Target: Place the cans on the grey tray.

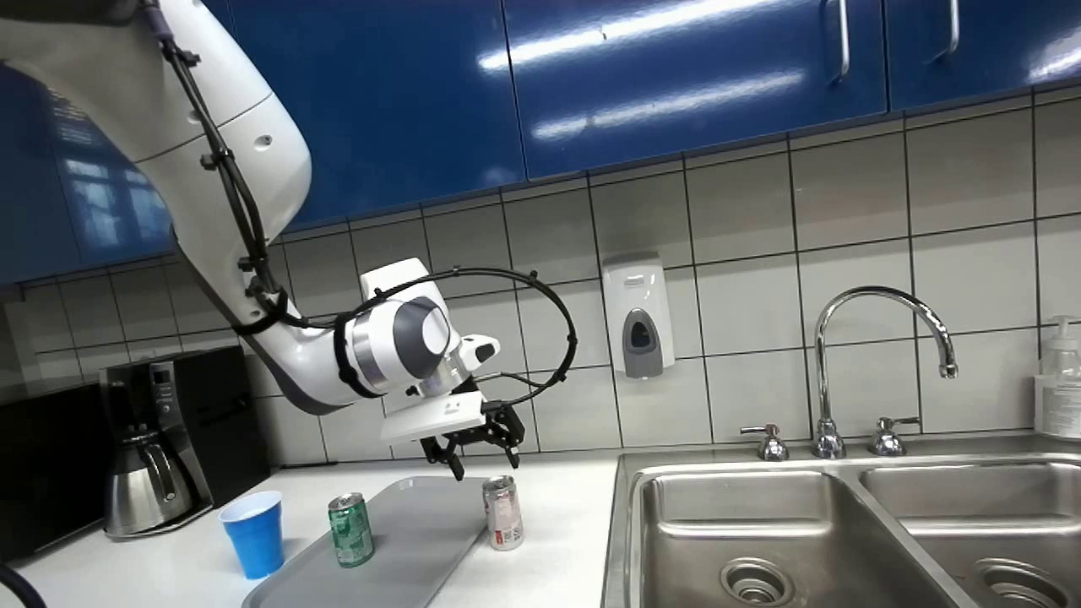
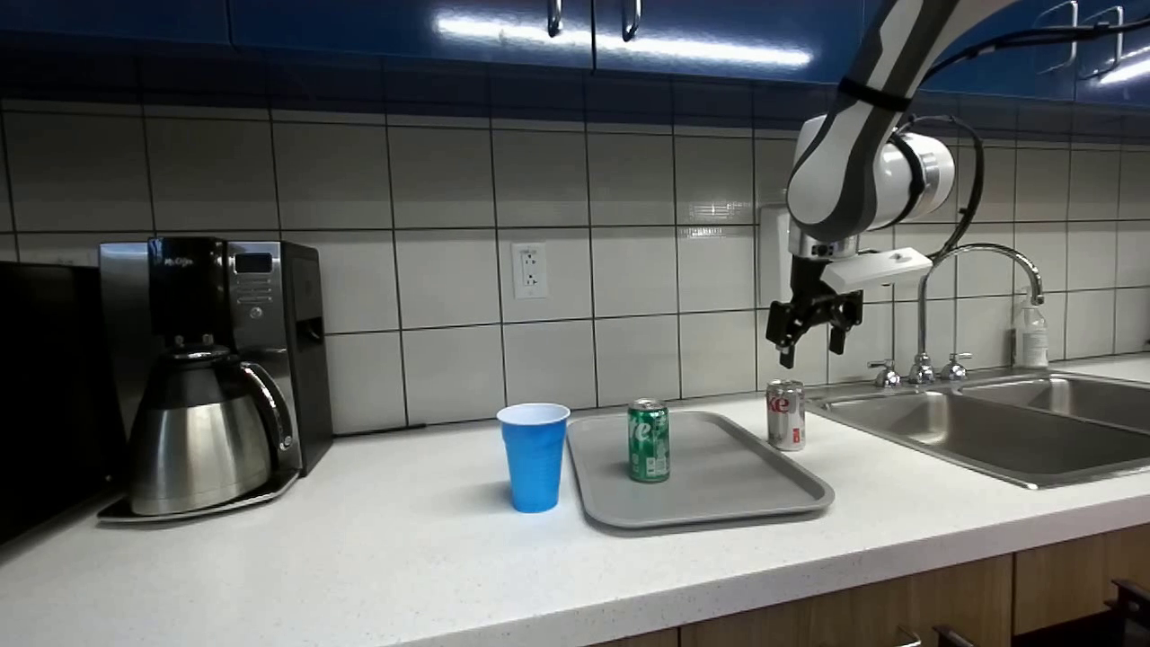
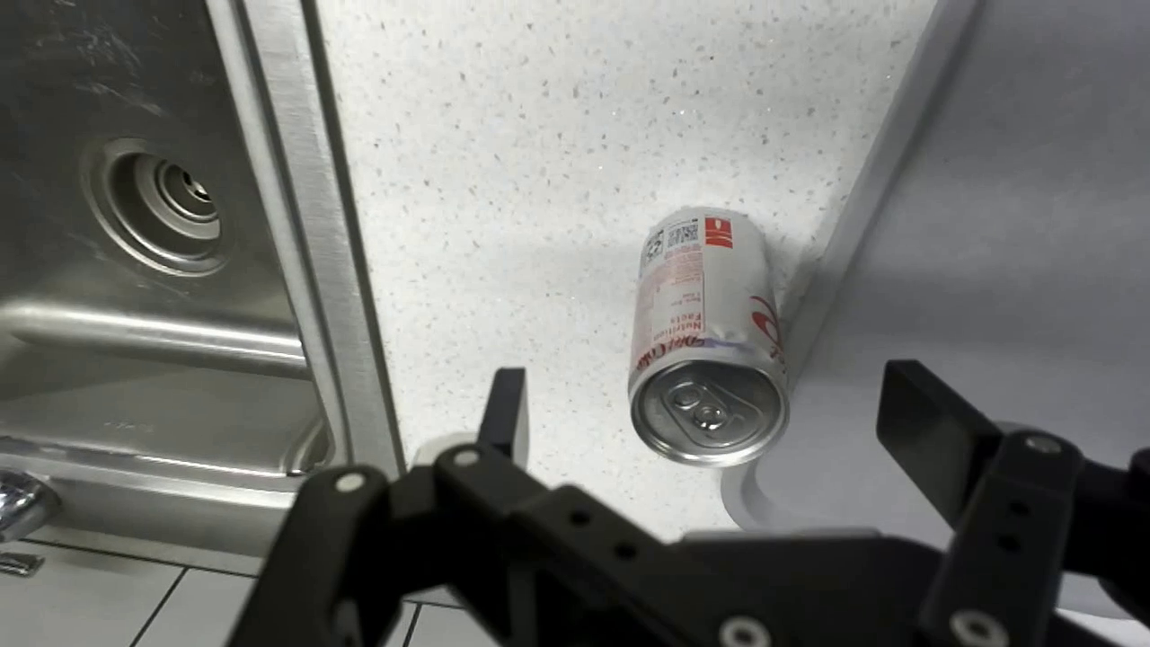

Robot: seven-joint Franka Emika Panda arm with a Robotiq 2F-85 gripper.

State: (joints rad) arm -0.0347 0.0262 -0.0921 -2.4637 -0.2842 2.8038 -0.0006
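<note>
The silver can with a pinkish-red label (image 1: pixel 503 515) stands upright on the counter just beside the tray's edge; it also shows in an exterior view (image 2: pixel 786 418) and in the wrist view (image 3: pixel 701 301). The green can (image 1: pixel 350 530) stands upright on the grey tray (image 1: pixel 422 545). In an exterior view the green can (image 2: pixel 649 442) and the tray (image 2: pixel 719 472) also show. The green can is out of the wrist view, where part of the tray (image 3: pixel 1006 252) shows. My gripper (image 1: pixel 486 467) is open and empty above the silver can, apart from it; the gripper also shows in an exterior view (image 2: pixel 812 353) and in the wrist view (image 3: pixel 705 386).
A blue cup (image 2: pixel 535 463) stands beside the tray. A coffee maker (image 2: pixel 216 377) stands farther along the counter (image 2: pixel 359 557). The steel double sink (image 1: pixel 629 540) with a faucet (image 1: pixel 828 380) lies on the silver can's side. A tiled wall (image 2: pixel 449 359) is behind.
</note>
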